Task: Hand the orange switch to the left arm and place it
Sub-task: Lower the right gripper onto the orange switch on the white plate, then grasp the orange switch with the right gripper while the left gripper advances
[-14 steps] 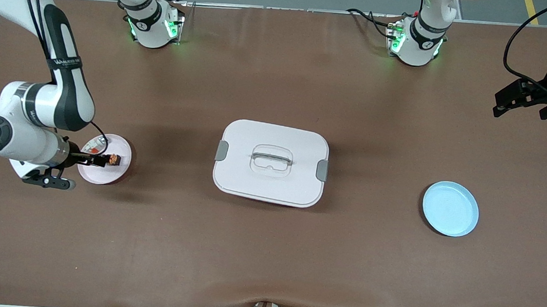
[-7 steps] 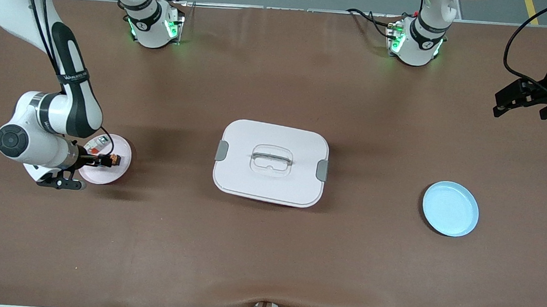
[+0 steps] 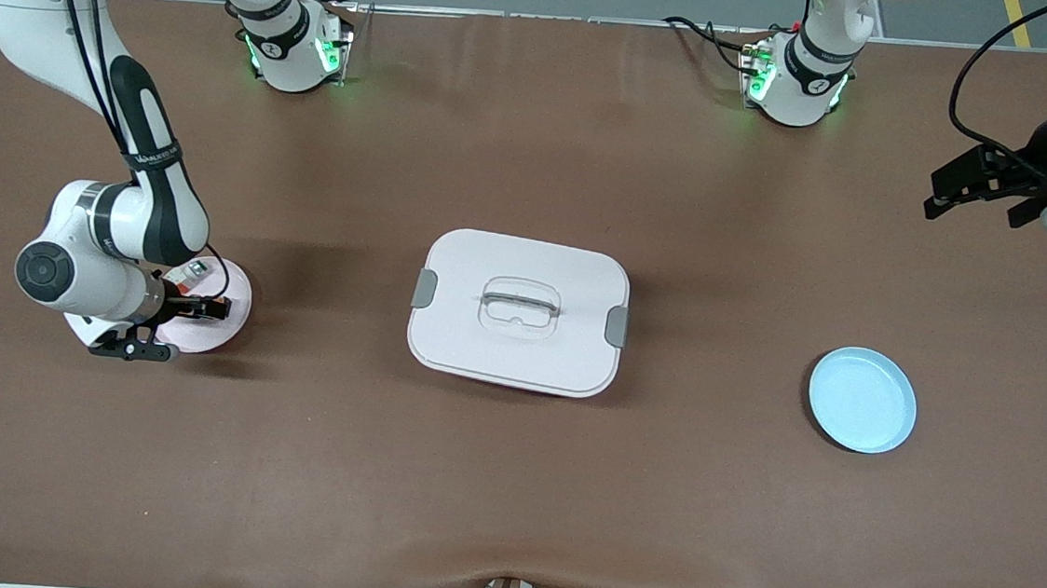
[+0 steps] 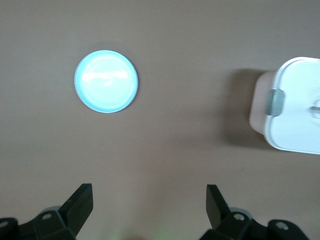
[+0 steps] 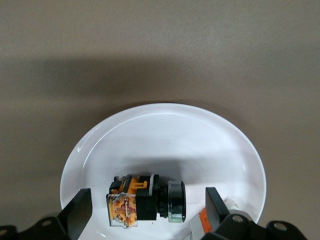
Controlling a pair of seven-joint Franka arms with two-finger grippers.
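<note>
The orange switch, black with an orange end, lies on its side on a pale pink plate at the right arm's end of the table. My right gripper is low over that plate and open. In the right wrist view its fingers stand on either side of the switch without touching it. The white box with grey latches sits in the middle of the table. My left gripper hangs open and empty over the left arm's end of the table, with bare table between its fingertips.
A light blue plate lies between the box and the left arm's end of the table; the left wrist view also shows this plate and the box. A small white-grey piece with a red mark shares the pink plate.
My right arm has moved toward the box and lowered its gripper onto the pink plate, so its fingers now flank the switch. My left gripper has drifted slightly toward the table's middle.
</note>
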